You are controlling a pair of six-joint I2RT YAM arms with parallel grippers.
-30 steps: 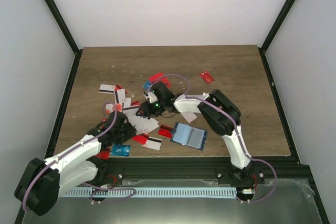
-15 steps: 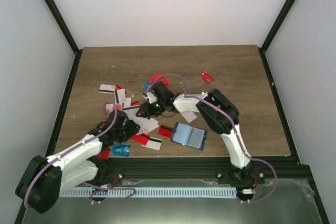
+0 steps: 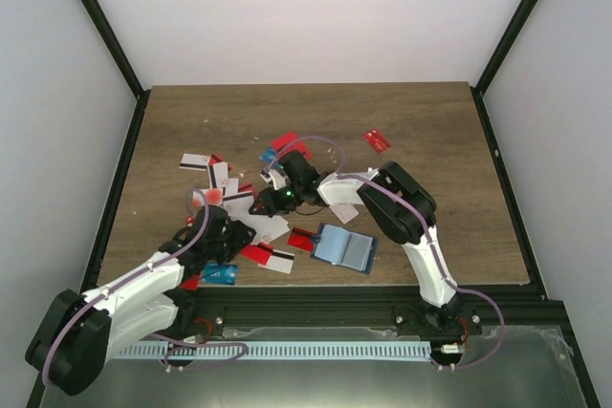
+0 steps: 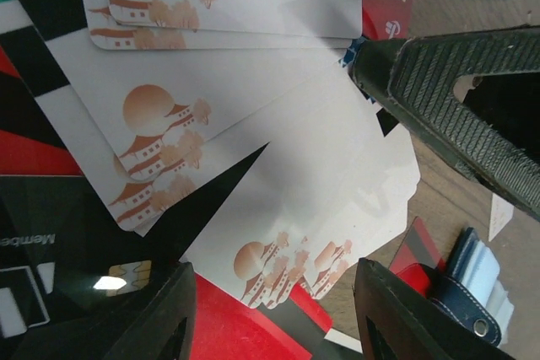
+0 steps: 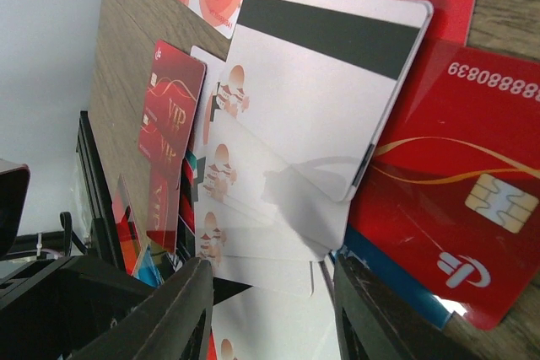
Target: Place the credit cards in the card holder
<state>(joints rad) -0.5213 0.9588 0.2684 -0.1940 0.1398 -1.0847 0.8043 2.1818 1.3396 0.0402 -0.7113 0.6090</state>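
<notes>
Left fingers (image 3: 229,228): spread wide and pinching nothing. You've got them low over the near-left side of the heap, and the left wrist view shows white pagoda-print cards (image 4: 278,166) in the gap.
Right fingers (image 3: 263,204): spread as well, with nothing between them. They reach in from the right over the same heap, close to your left fingers. One ribbed dark finger crosses the upper right of the left wrist view. I can't tell whether either pair actually touches a card.
Credit cards (image 3: 256,219): an overlapping scatter at the middle-left of the counter (image 3: 449,160), red, white and dark all mixed together.
Striped white card (image 5: 329,82): in the right wrist view it lies on top, with its corner over a red chip card (image 5: 456,208). A red VIP card (image 5: 169,115) sits off to the side.
Card holder (image 3: 344,248): lying open near the front edge, pale blue inside facing up, just right of the heap. A red card sits at its left edge. Your left wrist camera catches its navy edge and snap at the lower right.
Lone red card (image 3: 377,140): out to the right, well apart from the heap.
Light-blue card (image 3: 222,274): near the front edge, beside your left arm.
</notes>
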